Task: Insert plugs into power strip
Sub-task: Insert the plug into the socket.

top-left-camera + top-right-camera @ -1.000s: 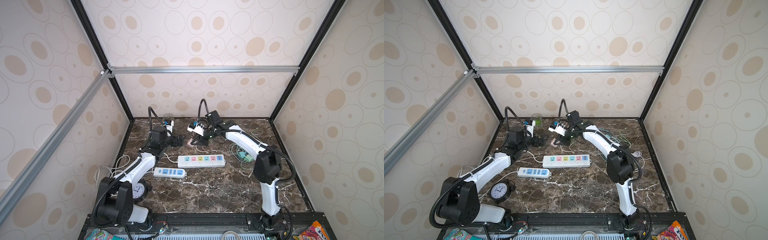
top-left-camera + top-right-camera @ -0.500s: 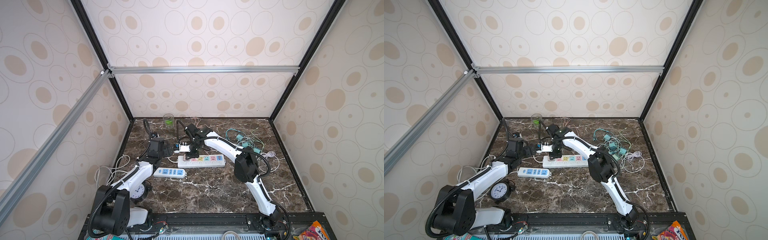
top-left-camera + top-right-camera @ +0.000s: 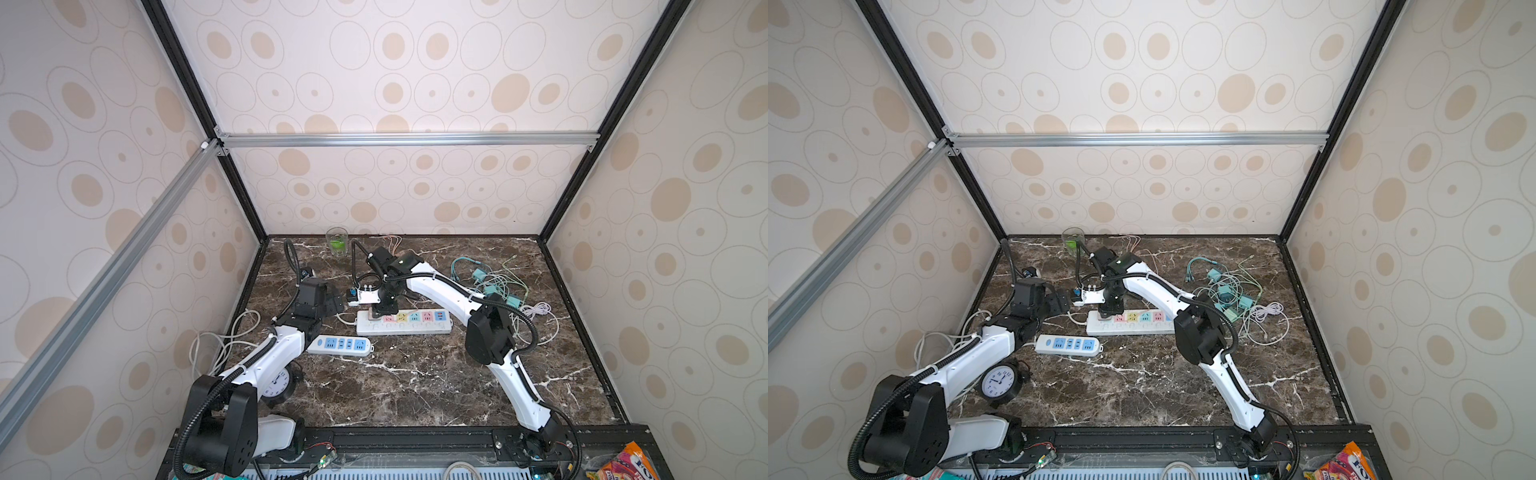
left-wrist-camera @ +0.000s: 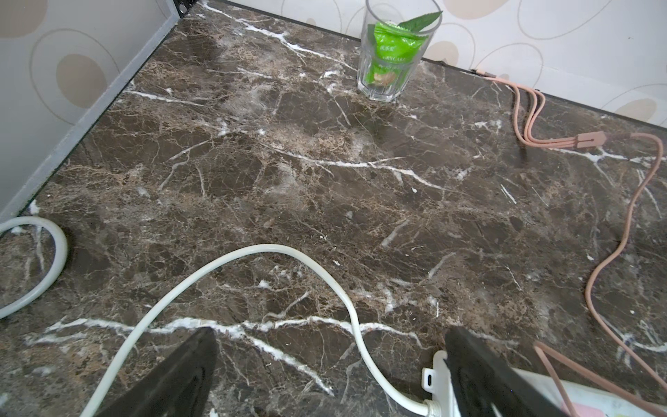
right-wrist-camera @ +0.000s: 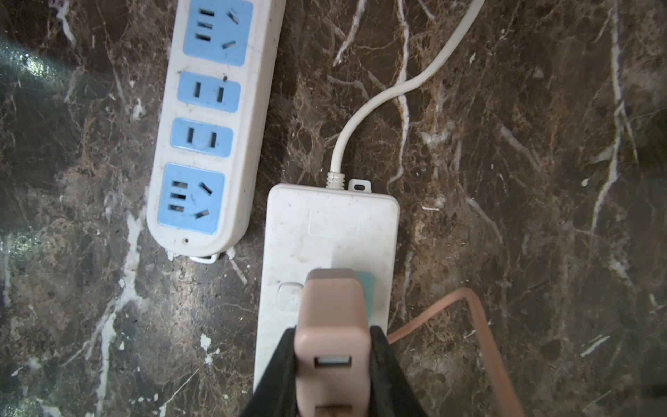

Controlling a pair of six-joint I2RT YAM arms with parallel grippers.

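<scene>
The white power strip (image 3: 403,328) (image 3: 1129,328) with pastel sockets lies mid-table. My right gripper (image 5: 332,337) (image 3: 384,309) is shut on a pink plug (image 5: 332,310), held upright over the strip's (image 5: 325,224) cord end, on a teal socket; its prongs are hidden. Teal and mint plugs (image 3: 494,289) (image 3: 1225,293) lie in a cable tangle at the back right. My left gripper (image 4: 330,335) (image 3: 332,303) is open and holds nothing, just left of the strip's cord end (image 4: 435,375).
A second strip (image 3: 340,345) (image 5: 209,126) with blue sockets lies in front, to the left. A glass (image 4: 393,50) holding a green packet stands at the back wall. A clock (image 3: 998,380) sits by the left arm. A pink cable (image 4: 613,252) and white cord (image 4: 252,252) cross the marble.
My right arm swung from the back of the table down to the strip's left end with the pink plug. The left arm drew back toward the front.
</scene>
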